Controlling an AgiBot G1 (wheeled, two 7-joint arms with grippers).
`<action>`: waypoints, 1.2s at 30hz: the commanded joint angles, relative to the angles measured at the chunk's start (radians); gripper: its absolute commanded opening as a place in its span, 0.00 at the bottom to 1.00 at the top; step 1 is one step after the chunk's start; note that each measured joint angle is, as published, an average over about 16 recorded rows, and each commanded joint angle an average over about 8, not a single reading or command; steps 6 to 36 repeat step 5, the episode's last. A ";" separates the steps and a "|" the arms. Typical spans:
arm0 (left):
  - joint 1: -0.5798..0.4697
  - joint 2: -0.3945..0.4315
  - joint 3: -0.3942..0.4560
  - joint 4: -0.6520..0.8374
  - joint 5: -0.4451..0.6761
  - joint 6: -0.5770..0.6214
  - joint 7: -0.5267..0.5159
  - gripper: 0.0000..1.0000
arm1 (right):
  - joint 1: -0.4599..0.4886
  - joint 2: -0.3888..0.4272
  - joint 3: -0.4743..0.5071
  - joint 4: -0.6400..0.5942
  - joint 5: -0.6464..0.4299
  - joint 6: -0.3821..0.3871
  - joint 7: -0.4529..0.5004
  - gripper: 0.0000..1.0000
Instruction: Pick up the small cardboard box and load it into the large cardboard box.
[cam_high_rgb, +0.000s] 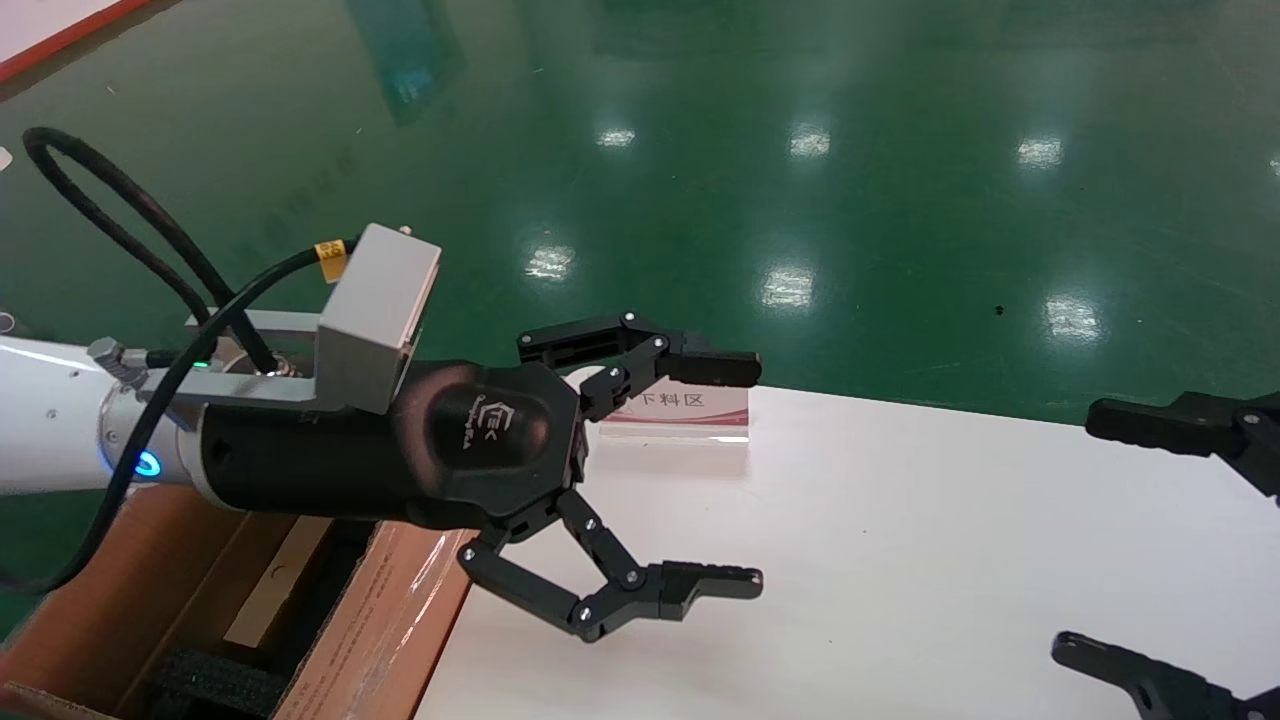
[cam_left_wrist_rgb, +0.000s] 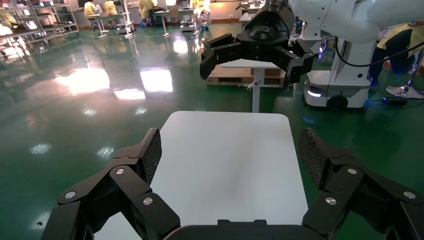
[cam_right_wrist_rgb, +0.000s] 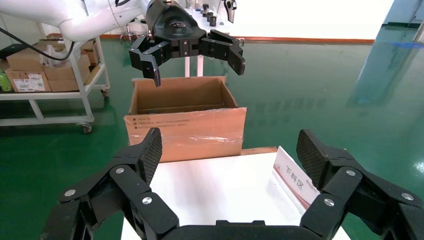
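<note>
The large cardboard box (cam_high_rgb: 385, 610) stands open at the table's left end, with shiny tape along its near flap; it shows too in the right wrist view (cam_right_wrist_rgb: 185, 127). Inside it a flat, pale brown slab, which looks like the small cardboard box (cam_high_rgb: 272, 590), lies beside black foam (cam_high_rgb: 215, 685). My left gripper (cam_high_rgb: 748, 475) hovers open and empty over the table's left edge, just past the carton's rim; the right wrist view shows it above the carton (cam_right_wrist_rgb: 192, 55). My right gripper (cam_high_rgb: 1085, 535) hangs open over the table's right side, holding nothing.
The white table (cam_high_rgb: 900, 560) bears a white-and-red sign card (cam_high_rgb: 680, 412) at its far edge. Green glossy floor lies all around it. Behind the carton stand a shelf cart with boxes (cam_right_wrist_rgb: 30, 75) and another white table (cam_left_wrist_rgb: 332, 90).
</note>
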 joint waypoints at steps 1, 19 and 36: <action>0.000 0.000 0.000 0.000 0.000 0.000 0.000 1.00 | 0.000 0.000 0.000 0.000 0.000 0.000 0.000 1.00; 0.000 0.000 0.000 0.000 0.000 0.000 0.000 1.00 | 0.000 0.000 0.000 0.000 0.000 0.000 0.000 1.00; 0.000 0.000 0.000 0.000 0.000 0.000 0.000 1.00 | 0.000 0.000 0.000 0.000 0.000 0.000 0.000 1.00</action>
